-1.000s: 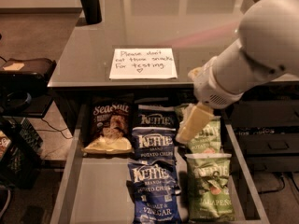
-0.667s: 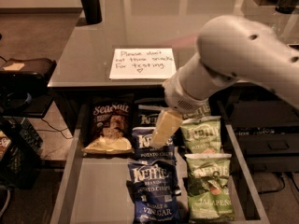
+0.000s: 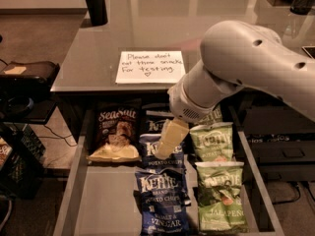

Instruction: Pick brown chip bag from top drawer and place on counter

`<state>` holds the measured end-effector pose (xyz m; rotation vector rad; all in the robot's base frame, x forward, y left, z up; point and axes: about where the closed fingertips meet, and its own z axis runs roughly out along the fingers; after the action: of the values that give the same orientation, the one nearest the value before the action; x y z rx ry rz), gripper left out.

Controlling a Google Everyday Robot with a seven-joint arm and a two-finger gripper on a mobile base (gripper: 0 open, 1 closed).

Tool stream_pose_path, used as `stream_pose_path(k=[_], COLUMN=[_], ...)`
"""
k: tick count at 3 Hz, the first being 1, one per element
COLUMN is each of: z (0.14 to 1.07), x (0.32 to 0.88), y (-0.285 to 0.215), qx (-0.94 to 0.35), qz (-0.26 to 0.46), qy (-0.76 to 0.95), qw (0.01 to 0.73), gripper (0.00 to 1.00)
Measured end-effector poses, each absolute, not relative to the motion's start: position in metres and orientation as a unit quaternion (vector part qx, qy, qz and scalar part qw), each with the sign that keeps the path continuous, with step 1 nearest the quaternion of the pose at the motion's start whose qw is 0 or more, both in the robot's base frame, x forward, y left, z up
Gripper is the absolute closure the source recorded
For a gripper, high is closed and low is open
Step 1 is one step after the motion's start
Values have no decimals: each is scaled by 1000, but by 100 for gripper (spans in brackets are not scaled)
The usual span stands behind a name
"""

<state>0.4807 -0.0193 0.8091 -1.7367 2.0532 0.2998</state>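
The brown chip bag (image 3: 114,132), lettered "Sea Salt", lies flat at the back left of the open top drawer (image 3: 98,200). My gripper (image 3: 170,139) hangs from the big white arm (image 3: 246,68) over the middle column of bags, above a blue Kettle bag (image 3: 165,154). It is to the right of the brown bag and apart from it. The glossy grey counter (image 3: 147,23) lies behind the drawer and bears a white handwritten note (image 3: 150,67).
Another blue Kettle bag (image 3: 161,203) lies in the middle column nearer the front. Three green Kettle bags (image 3: 212,140) (image 3: 221,195) fill the right column. A black post (image 3: 94,1) stands at the counter's back left. Dark clutter (image 3: 22,82) sits left of the drawer.
The arm has swung left and nearer the camera. The gripper moved from above the green bags to above the middle blue bags, closer to the brown bag.
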Motion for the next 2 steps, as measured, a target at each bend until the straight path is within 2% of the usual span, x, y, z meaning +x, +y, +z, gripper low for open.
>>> stream_pose_path(k=[2], z=[758], x=[474], y=[41], qx=[-632], qz=[152], qy=[728], qw=[217], gripper=[0])
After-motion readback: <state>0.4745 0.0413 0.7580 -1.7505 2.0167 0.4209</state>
